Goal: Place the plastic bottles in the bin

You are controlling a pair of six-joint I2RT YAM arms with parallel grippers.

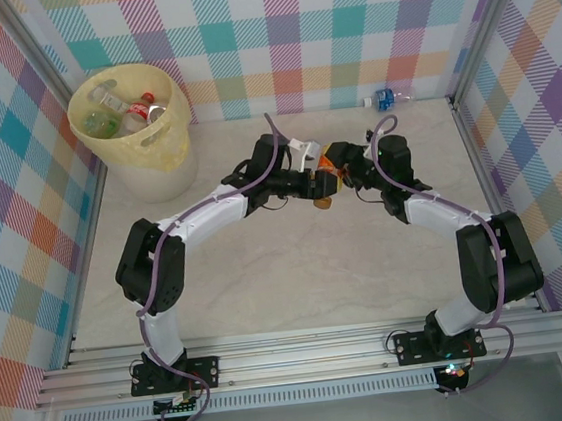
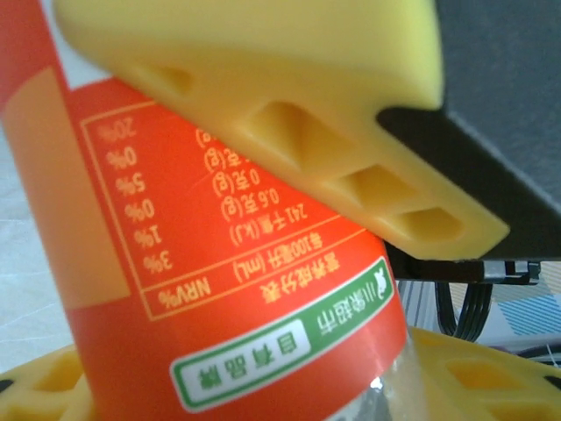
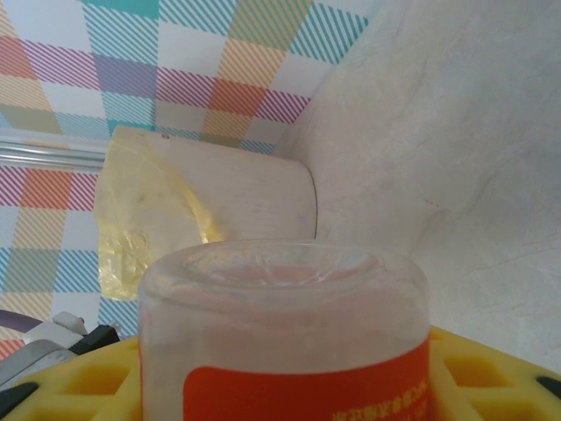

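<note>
A hand-over appears to be in hand above the middle of the desk (image 1: 298, 279). An orange-labelled bottle (image 1: 325, 178) is clamped between the right fingers (image 3: 491, 368), with its clear base seen end-on in the right wrist view. The left fingers (image 2: 491, 373) are seen on either side of the same bottle and appear to be closed against its label. The bottle is thus held off the desk between both arms, well apart from the bin (image 1: 159, 153).

The bin stands at the far left corner with several bottles (image 1: 128, 113) already inside. A blue-labelled bottle (image 1: 386, 98) is left lying at the far right, against the checked wall (image 1: 272, 30).

For the next move, release by the right fingers is judged to be needed, followed by a carry far and left by the left arm and a drop over the rim. Open desk lies between the arms and the bin. Room is tight at the bin, since the walls are close on its left and far sides.
</note>
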